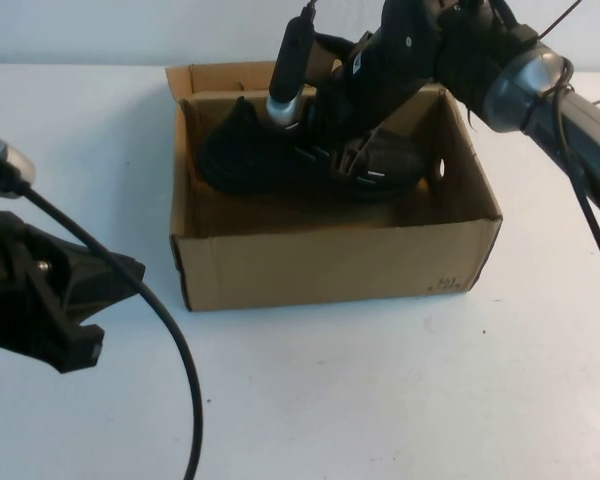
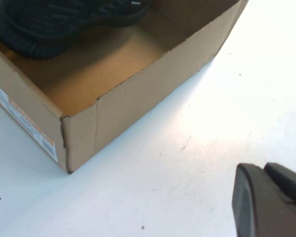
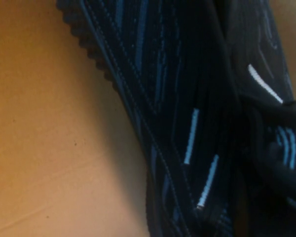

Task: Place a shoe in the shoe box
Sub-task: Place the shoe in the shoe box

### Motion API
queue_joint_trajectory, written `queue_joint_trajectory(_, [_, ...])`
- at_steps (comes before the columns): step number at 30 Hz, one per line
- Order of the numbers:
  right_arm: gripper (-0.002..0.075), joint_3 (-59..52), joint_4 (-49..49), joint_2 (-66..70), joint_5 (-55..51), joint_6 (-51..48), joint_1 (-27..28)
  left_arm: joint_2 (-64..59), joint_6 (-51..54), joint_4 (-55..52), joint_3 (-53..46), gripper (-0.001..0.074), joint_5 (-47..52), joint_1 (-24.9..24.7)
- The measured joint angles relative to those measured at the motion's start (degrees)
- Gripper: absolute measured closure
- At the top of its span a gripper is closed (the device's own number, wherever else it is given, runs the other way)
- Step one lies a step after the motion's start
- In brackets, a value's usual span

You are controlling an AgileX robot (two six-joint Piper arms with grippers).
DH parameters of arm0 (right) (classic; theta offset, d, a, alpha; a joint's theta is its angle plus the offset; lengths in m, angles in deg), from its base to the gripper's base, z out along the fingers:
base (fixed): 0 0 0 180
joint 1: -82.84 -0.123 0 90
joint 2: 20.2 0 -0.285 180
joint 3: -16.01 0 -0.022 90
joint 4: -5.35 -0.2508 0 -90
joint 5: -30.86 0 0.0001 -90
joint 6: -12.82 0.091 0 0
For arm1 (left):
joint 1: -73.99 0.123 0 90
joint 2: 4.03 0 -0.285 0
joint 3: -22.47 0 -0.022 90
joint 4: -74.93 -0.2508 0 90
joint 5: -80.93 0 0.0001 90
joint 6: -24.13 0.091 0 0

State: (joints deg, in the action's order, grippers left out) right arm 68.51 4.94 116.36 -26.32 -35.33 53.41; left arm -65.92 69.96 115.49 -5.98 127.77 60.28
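The black shoe lies along the back of the brown cardboard shoe box, its toothed sole toward the box floor. My right gripper reaches down into the box from the right and is shut on the shoe's upper near the laces. In the right wrist view the shoe fills most of the picture above the box floor. My left gripper rests shut and empty over the table, left of the box's front. The left wrist view shows that gripper, the box corner and the shoe.
The white table surrounds the box. A black cable curves from the left arm down across the table's front left. The box flaps stand upright at the back. A printed label sits on one box wall.
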Motion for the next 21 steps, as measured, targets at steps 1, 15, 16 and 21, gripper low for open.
queue_joint_trajectory(1, [0.0708, 0.0, 0.0, 0.2, 0.1, 0.0, 0.0, 0.0, 0.0, 0.0, 0.0, 0.0736, 0.1, 0.0])
queue_joint_trajectory(15, [0.0708, 0.0, -0.2, 2.9, 1.2, 3.6, 0.0, 0.0, 0.0, 0.0, 0.0, 0.0736, 0.1, 0.0])
queue_joint_trajectory(16, [0.0708, 0.0, -0.2, 3.0, 1.8, 4.2, 0.0, 0.0, 0.0, 0.0, 0.0, 0.0736, 0.1, 0.0])
queue_joint_trajectory(21, [0.0704, 0.1, -0.1, 4.2, 4.3, 5.3, 0.0, 0.0, 0.0, 0.0, 0.0, 0.0736, 1.2, 0.0])
